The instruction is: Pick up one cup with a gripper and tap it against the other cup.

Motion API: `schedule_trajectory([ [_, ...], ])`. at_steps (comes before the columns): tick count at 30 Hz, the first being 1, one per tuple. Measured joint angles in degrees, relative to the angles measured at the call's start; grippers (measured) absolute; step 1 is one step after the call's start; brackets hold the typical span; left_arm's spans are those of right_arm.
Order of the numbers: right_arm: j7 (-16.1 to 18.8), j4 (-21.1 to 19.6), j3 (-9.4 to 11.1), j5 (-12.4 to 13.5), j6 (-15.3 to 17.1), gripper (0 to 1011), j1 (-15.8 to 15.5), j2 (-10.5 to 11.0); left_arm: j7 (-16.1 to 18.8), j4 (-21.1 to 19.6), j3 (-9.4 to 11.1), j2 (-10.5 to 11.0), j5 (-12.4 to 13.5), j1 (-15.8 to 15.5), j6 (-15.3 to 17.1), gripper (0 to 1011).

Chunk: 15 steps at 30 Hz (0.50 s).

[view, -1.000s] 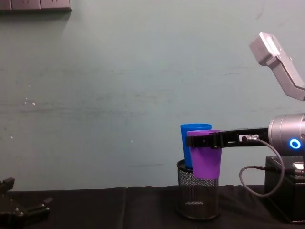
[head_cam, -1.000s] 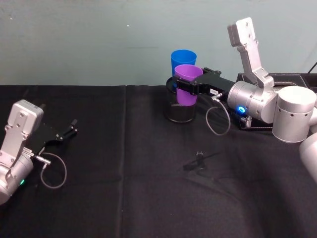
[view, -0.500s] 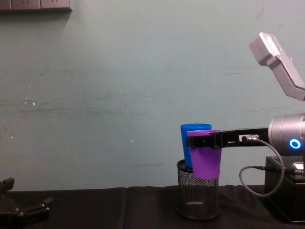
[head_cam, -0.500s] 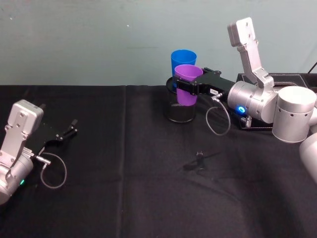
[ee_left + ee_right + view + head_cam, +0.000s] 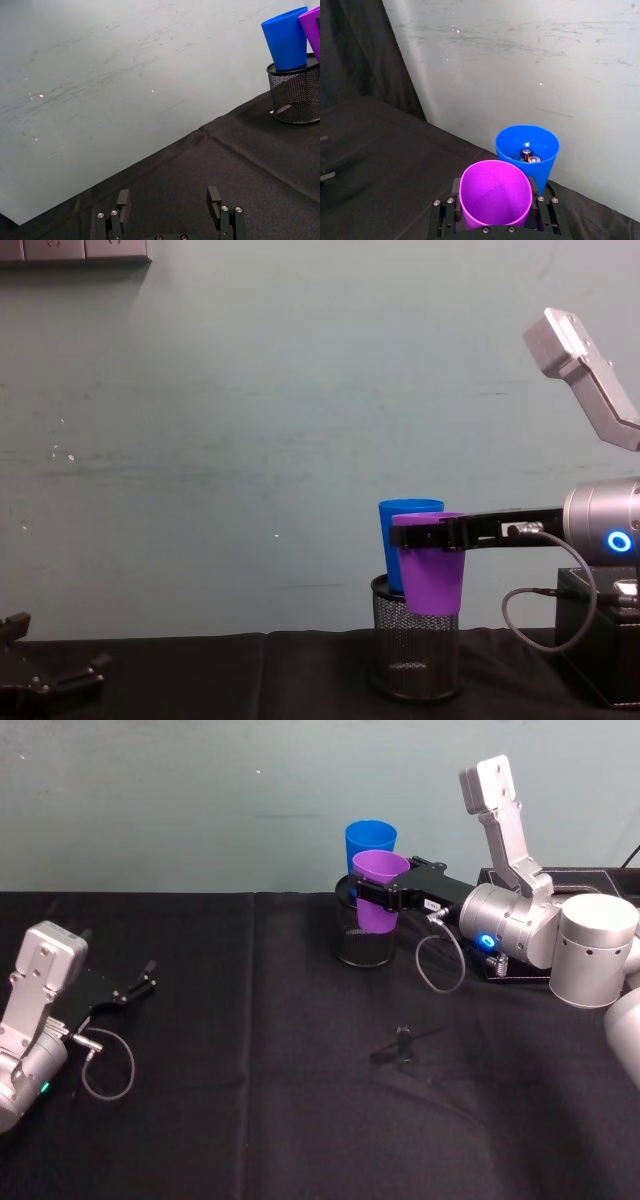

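My right gripper [image 5: 378, 897] is shut on the purple cup [image 5: 378, 903], holding it upright in the air just in front of the blue cup [image 5: 369, 837]. From the chest the purple cup [image 5: 432, 575] overlaps the blue cup [image 5: 402, 530]; whether they touch I cannot tell. The right wrist view looks into the purple cup [image 5: 495, 195] between the right gripper [image 5: 494, 201] fingers, with the blue cup [image 5: 527, 150] just beyond, two batteries in it. The blue cup [image 5: 286, 37] stands on a black mesh pot [image 5: 295, 95]. My left gripper [image 5: 135, 984] rests open low at the left.
The black mesh pot [image 5: 362, 942] stands at the back of the black cloth-covered table [image 5: 300, 1100]. A black box [image 5: 560, 880] lies behind my right arm. A small dark object [image 5: 403, 1036] lies mid-table. A pale wall closes off the back.
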Motion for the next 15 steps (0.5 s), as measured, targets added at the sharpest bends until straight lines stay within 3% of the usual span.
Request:
schedule_trajectory([
  [7, 0.76, -2.13, 0.33, 0.88, -0.54, 738, -1.75, 0.86, 0.0, 0.0, 0.0, 0.0, 0.0, 0.0, 0.0, 1000],
  [15, 1.34, -9.97, 0.13, 2.27, 0.08, 739, -7.28, 4.03, 0.0, 0.0, 0.0, 0.0, 0.0, 0.0, 0.0, 1000],
])
